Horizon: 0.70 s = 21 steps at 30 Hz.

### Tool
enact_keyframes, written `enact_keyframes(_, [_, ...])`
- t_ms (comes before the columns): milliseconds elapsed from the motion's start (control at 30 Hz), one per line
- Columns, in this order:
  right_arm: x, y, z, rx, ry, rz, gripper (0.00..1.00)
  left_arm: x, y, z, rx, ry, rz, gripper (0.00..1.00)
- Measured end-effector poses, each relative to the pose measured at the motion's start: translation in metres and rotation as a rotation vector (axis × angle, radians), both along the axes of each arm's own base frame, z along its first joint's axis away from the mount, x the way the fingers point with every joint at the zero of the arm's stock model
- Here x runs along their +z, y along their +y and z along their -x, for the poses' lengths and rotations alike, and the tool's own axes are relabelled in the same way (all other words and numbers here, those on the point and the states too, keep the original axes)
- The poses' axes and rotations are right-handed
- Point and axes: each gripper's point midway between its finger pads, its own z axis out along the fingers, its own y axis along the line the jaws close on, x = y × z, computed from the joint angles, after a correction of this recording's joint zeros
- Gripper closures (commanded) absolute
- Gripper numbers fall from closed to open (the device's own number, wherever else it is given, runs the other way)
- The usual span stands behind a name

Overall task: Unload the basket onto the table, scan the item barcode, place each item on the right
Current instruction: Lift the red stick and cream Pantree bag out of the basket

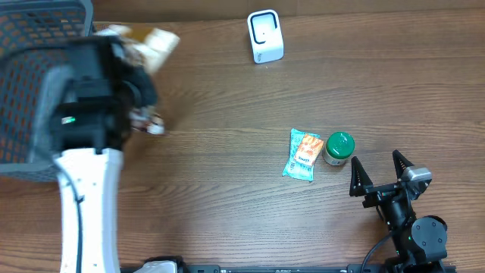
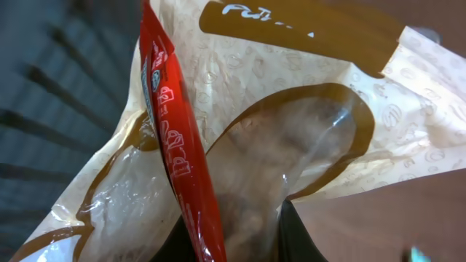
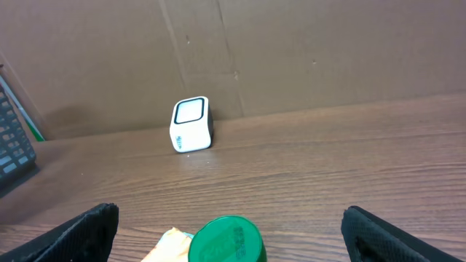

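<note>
left gripper (image 2: 240, 240) pinches tan clear-windowed plastic bag (image 2: 306, 131) beside grey mesh basket (image 1: 19, 91); right gripper (image 1: 377, 161) spread, green-lidded jar (image 1: 339, 145) just ahead.

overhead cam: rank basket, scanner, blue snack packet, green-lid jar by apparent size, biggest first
1. basket, clearly the largest, even though it is only partly in frame.
2-3. scanner and blue snack packet look about alike, so I am not ranking them.
4. green-lid jar, the smallest.
</note>
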Motion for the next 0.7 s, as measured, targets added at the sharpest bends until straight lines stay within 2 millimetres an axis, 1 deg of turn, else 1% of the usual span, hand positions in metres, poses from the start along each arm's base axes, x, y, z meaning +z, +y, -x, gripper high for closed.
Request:
enact_keyframes(67, [0.0, 0.0, 0.0, 0.0, 0.0, 0.0, 0.0, -0.034, -0.022, 0.001, -0.046, 0.058, 0.009, 0.96])
enact_keyframes(100, [0.0, 0.0, 0.0, 0.0, 0.0, 0.0, 0.0, -0.054, -0.033, 0.003, -0.067, 0.09, 0.014, 0.96])
enact_keyframes(167, [0.0, 0.0, 0.0, 0.0, 0.0, 0.0, 0.0, -0.083, -0.05, 0.006, -0.1, 0.126, 0.02, 0.96])
enact_keyframes(200, [0.0, 0.0, 0.0, 0.0, 0.0, 0.0, 0.0, -0.101, -0.058, 0.009, -0.116, 0.15, 0.021, 0.96])
enact_keyframes(333, [0.0, 0.0, 0.0, 0.0, 0.0, 0.0, 0.0, -0.158, -0.079, 0.025, -0.156, 0.207, 0.007, 0.96])
enact_keyframes(433, [0.0, 0.0, 0.0, 0.0, 0.0, 0.0, 0.0, -0.191, -0.084, 0.036, -0.161, 0.227, -0.003, 0.96])
enact_keyframes(500, [0.0, 0.0, 0.0, 0.0, 0.0, 0.0, 0.0, -0.207, -0.084, 0.04, -0.158, 0.226, -0.008, 0.96])
enact_keyframes(600, [0.0, 0.0, 0.0, 0.0, 0.0, 0.0, 0.0, -0.229, -0.081, 0.047, -0.143, 0.222, -0.003, 0.96])
enact_keyframes(700, [0.0, 0.0, 0.0, 0.0, 0.0, 0.0, 0.0, -0.243, -0.078, 0.054, -0.137, 0.227, -0.005, 0.96])
